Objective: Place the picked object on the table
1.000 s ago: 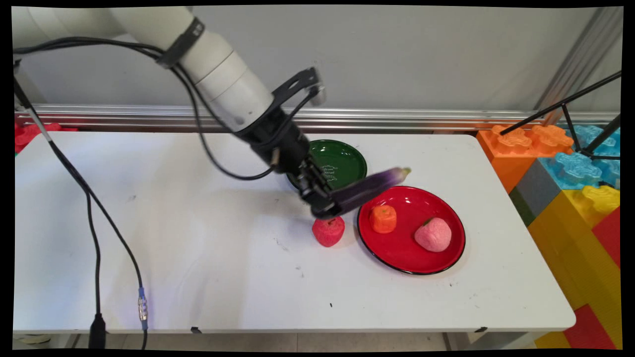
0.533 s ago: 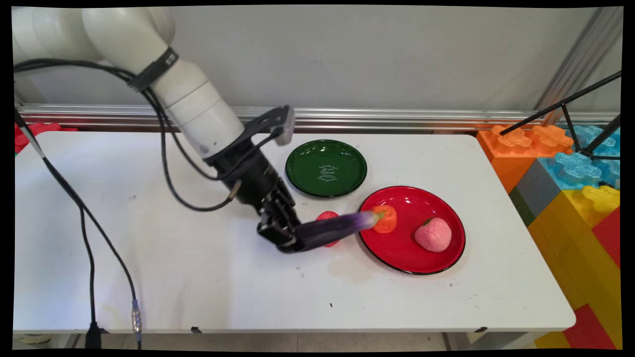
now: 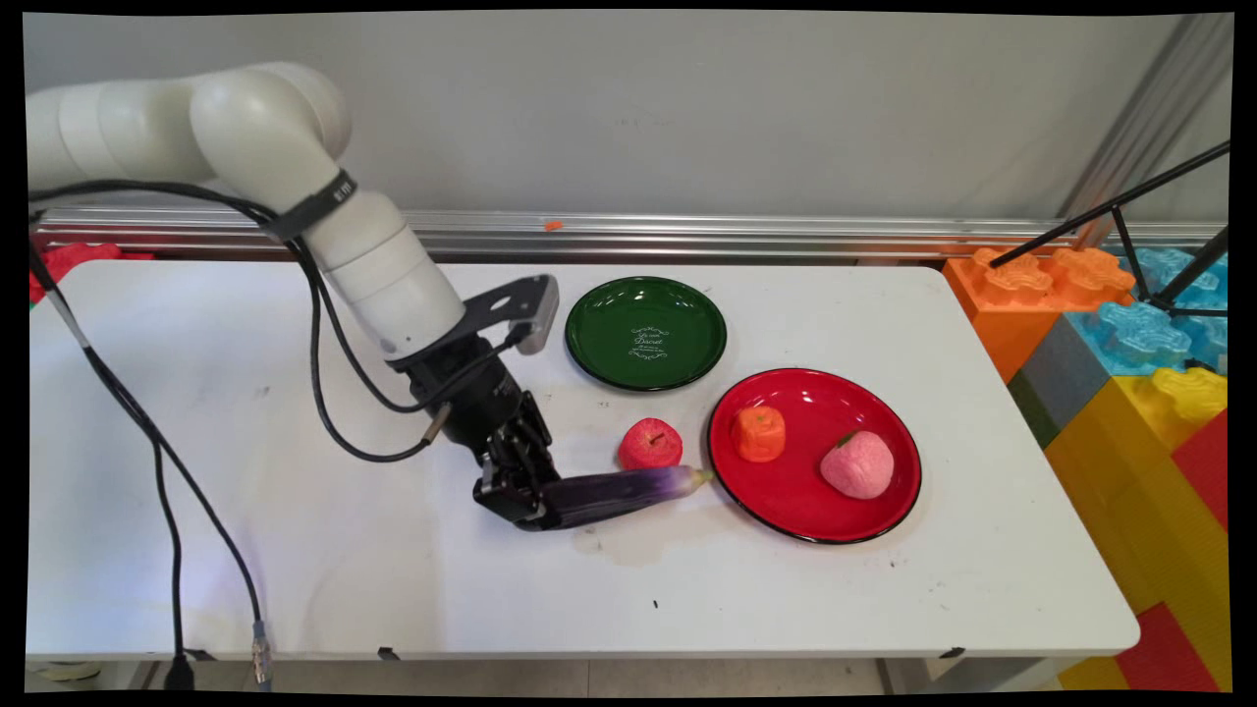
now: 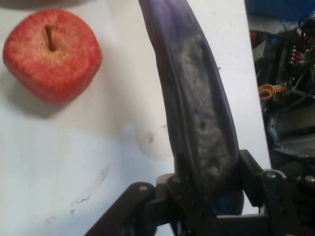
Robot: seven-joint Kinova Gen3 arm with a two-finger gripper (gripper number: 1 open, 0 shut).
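The black two-finger hand (image 3: pixel 525 506), clamped on the long purple toy eggplant (image 3: pixel 619 493), now sits lower and further left, down near the white worktop (image 3: pixel 393 579). The eggplant's tip no longer overlaps the round red plate (image 3: pixel 889 516), and the red toy apple (image 3: pixel 650 444) is mostly uncovered.

White table (image 3: pixel 295 550) — grey wall (image 3: pixel 786 108), metal rail (image 3: pixel 786 236), giant toy bricks (image 3: pixel 1129 334).

Purple eggplant (image 3: pixel 619 491), red apple (image 3: pixel 650 444), green plate (image 3: pixel 599 339) (white lettering), red plate (image 3: pixel 889 496).
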